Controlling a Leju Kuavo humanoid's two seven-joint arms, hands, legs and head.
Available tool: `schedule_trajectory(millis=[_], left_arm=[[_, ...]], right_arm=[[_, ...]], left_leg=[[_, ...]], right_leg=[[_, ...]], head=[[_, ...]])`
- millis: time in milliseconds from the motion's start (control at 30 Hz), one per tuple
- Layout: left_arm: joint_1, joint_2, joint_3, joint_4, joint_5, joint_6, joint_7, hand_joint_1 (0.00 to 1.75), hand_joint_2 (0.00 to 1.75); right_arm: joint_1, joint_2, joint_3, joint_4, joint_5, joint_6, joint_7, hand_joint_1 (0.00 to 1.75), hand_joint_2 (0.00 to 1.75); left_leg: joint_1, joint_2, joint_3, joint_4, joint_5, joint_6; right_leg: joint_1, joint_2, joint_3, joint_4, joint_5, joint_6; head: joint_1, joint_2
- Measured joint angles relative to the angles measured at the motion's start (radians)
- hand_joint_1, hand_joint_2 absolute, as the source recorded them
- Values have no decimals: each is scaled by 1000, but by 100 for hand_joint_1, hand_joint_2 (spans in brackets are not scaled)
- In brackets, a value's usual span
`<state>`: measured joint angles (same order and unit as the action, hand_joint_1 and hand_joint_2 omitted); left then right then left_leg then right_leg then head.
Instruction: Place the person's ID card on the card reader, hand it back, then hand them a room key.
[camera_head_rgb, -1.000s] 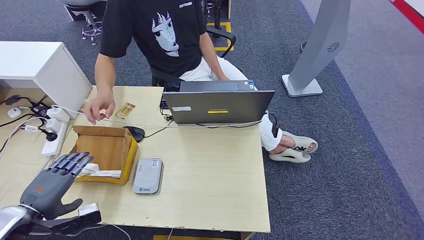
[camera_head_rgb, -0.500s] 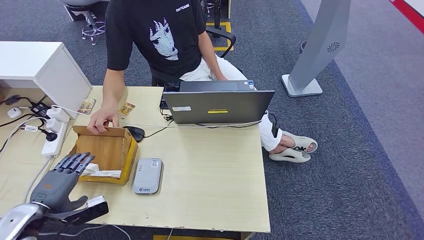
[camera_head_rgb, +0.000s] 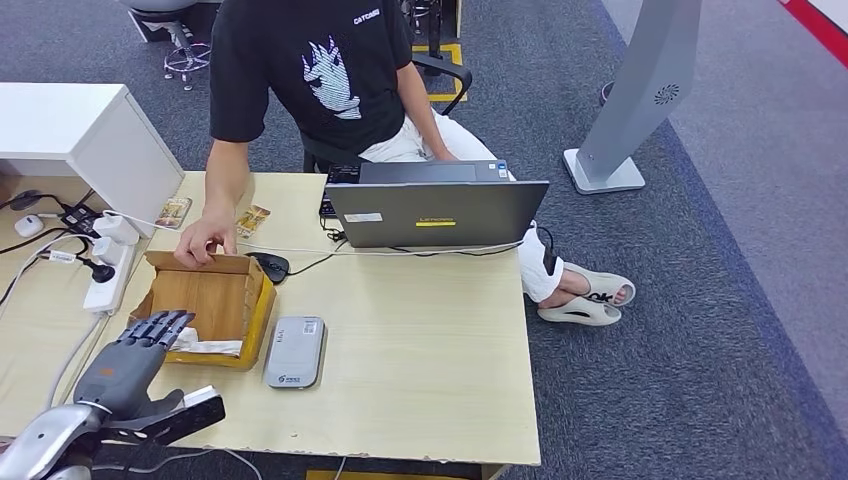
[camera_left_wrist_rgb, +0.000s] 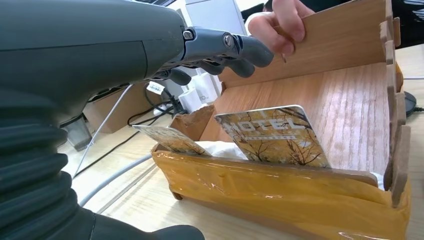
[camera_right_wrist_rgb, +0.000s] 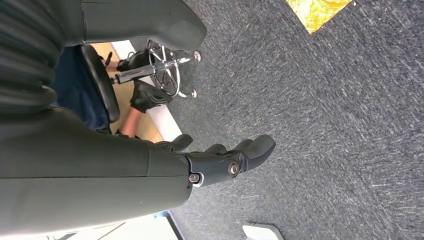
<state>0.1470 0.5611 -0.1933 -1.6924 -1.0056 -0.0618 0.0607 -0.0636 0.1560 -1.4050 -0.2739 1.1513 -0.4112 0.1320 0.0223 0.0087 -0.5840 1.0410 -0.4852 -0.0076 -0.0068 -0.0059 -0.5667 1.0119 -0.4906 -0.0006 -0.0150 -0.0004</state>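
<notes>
A wooden box (camera_head_rgb: 215, 295) with yellow-taped sides stands on the table's left part. Two hotel key cards (camera_left_wrist_rgb: 275, 137) (camera_left_wrist_rgb: 167, 140) lean upright inside its near wall (camera_left_wrist_rgb: 280, 192). My left hand (camera_head_rgb: 130, 365) hovers just short of the box, fingers (camera_left_wrist_rgb: 220, 42) stretched out over its near edge, holding nothing. A grey card reader (camera_head_rgb: 296, 351) lies flat right of the box. The person's hand (camera_head_rgb: 205, 240) grips the box's far wall. Two small patterned cards (camera_head_rgb: 173, 212) (camera_head_rgb: 251, 220) lie on the table behind it. My right hand (camera_right_wrist_rgb: 220, 160) hangs above carpet, empty, fingers apart.
An open laptop (camera_head_rgb: 435, 212) with cables stands at the table's back, a black mouse (camera_head_rgb: 270, 266) beside the box. A power strip (camera_head_rgb: 108, 275) and plugs lie on the left; a white cabinet (camera_head_rgb: 80, 130) stands behind them. The person sits across the table.
The person's hand came down from above the table onto the box's far wall. My left hand crept slightly forward toward the box.
</notes>
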Motion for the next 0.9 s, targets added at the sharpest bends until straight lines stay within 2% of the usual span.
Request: schedule_trajectory(millis=[167, 300, 467, 900], left_arm=[[-6, -4, 0, 11, 0, 0, 0, 54, 175], [-10, -5, -1, 17, 0, 0, 0, 51, 175], [-13, -8, -1, 23, 0, 0, 0, 61, 175], [-24, -12, -2, 34, -1, -1, -6, 61, 175]], right_arm=[[0, 0, 0, 0, 1, 0, 0, 0, 175], [0, -1, 0, 0, 2, 0, 0, 0, 175], [0, -1, 1, 0, 3, 0, 0, 0, 175], [0, -2, 2, 0, 3, 3, 0, 0, 175]], left_leg=[[0, 0, 0, 0, 0, 0], [0, 0, 0, 0, 0, 0], [0, 0, 0, 0, 0, 0], [0, 0, 0, 0, 0, 0]], right_leg=[[0, 0, 0, 0, 0, 0], [0, 0, 0, 0, 0, 0], [0, 0, 0, 0, 0, 0], [0, 0, 0, 0, 0, 0]], head=[[0, 0], [0, 0], [0, 0], [0, 0]])
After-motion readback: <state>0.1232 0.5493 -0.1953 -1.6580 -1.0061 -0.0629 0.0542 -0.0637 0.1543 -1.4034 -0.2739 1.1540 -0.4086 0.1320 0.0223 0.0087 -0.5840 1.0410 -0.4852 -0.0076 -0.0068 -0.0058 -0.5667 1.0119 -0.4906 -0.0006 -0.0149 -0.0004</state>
